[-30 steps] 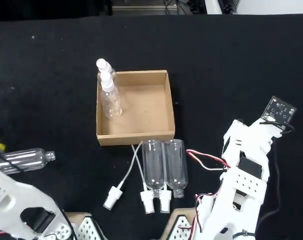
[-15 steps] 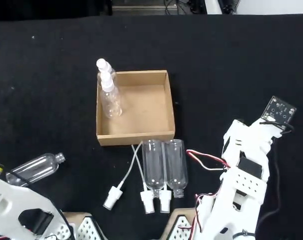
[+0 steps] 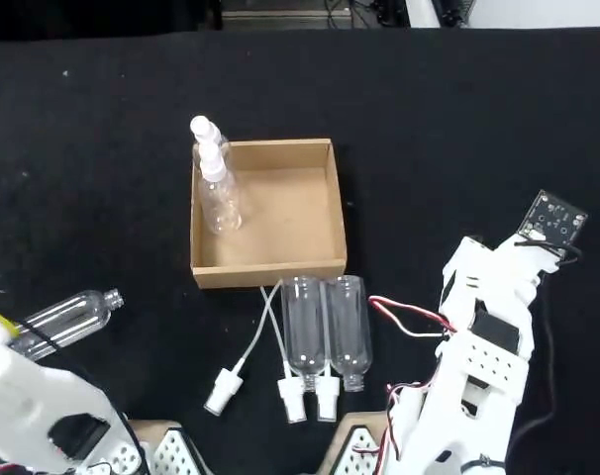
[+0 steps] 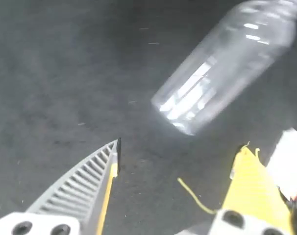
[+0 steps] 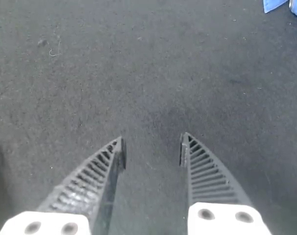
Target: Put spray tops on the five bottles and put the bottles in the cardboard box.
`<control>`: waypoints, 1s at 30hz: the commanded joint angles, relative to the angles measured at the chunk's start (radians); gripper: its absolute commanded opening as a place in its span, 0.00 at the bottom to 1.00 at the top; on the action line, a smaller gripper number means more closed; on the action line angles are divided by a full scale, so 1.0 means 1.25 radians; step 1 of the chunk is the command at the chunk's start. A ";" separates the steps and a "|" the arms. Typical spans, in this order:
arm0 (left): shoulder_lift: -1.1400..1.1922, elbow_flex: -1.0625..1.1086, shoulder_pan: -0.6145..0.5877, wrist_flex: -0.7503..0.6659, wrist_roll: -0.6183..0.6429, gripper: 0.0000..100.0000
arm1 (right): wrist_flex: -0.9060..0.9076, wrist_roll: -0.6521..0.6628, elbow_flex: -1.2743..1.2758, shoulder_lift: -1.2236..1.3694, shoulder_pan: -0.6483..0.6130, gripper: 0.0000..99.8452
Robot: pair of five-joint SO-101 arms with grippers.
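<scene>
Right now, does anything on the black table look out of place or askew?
Yes: one clear uncapped plastic bottle lies at a slant on the far left, apart from the two clear bottles lined up before the brown cardboard box. The open left gripper is near it, not gripping it.

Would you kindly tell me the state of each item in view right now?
Cardboard box: open-topped, upright.
Two capped bottles: upright, at the box's corner.
Two bottles before the box: lying, uncapped.
Three spray tops: loose, unattached.
Left-side bottle: lying, uncapped, ungripped.
Left gripper: open, empty.
Right gripper: open, empty.
</scene>
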 commanded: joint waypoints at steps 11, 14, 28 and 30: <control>-0.363 0.576 0.191 -0.384 -0.097 0.35 | -0.021 0.007 0.001 -0.020 0.012 0.17; -0.366 0.624 0.206 -0.415 -0.098 0.35 | -0.021 0.007 0.001 -0.020 0.012 0.17; -0.307 0.645 0.170 -0.469 -0.090 0.26 | -0.021 0.007 0.001 -0.020 0.012 0.17; -0.312 0.645 0.139 -0.468 -0.090 0.18 | -0.021 0.007 0.001 -0.020 0.012 0.17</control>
